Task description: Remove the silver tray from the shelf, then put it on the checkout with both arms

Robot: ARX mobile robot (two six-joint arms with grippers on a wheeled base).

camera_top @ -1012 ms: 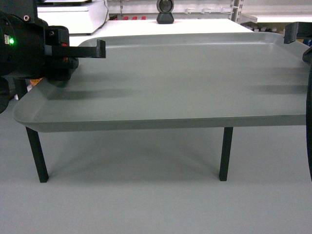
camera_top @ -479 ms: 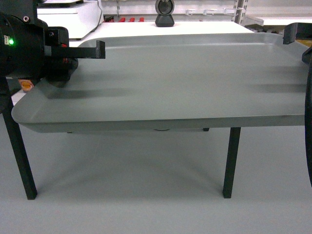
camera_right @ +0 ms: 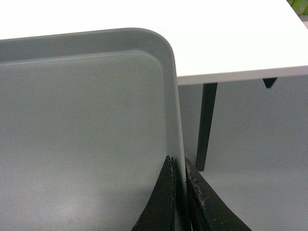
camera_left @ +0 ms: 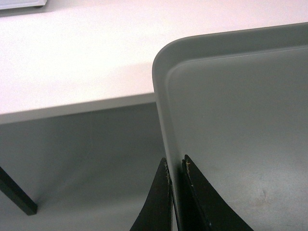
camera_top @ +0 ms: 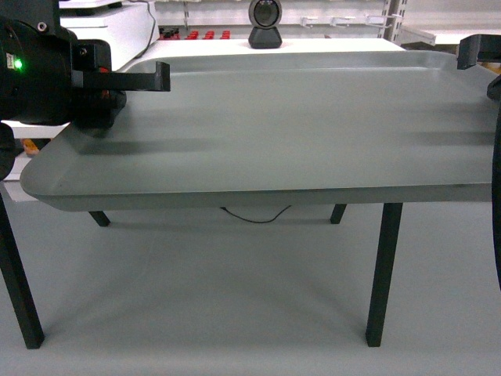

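Note:
The silver tray (camera_top: 297, 133) hangs level in the air, filling most of the head view. On its left rim my left gripper (camera_top: 149, 82), with a green light on its wrist, is shut; the left wrist view shows that gripper (camera_left: 175, 161) pinching the rim of the tray (camera_left: 240, 120). The right gripper (camera_top: 470, 55) holds the right rim, and the right wrist view shows it (camera_right: 178, 161) shut on the tray (camera_right: 86, 134). The white checkout (camera_top: 329, 45) lies just beyond the tray's far edge, its top also showing as checkout (camera_left: 72, 57) and checkout (camera_right: 216, 38). Distant white shelf boards (camera_top: 344, 16) stand at the back.
Black table legs (camera_top: 381, 274) stand under the counter on the grey floor, another leg (camera_top: 19, 290) at the left. A black round device (camera_top: 265, 23) and a white box (camera_top: 117, 23) sit on the counter's far side. A thin cable (camera_top: 254, 215) hangs beneath.
The counter and its legs have grown larger and spread outward in the head view, so I have come closer. The tray stays in both grippers at the same place in view.

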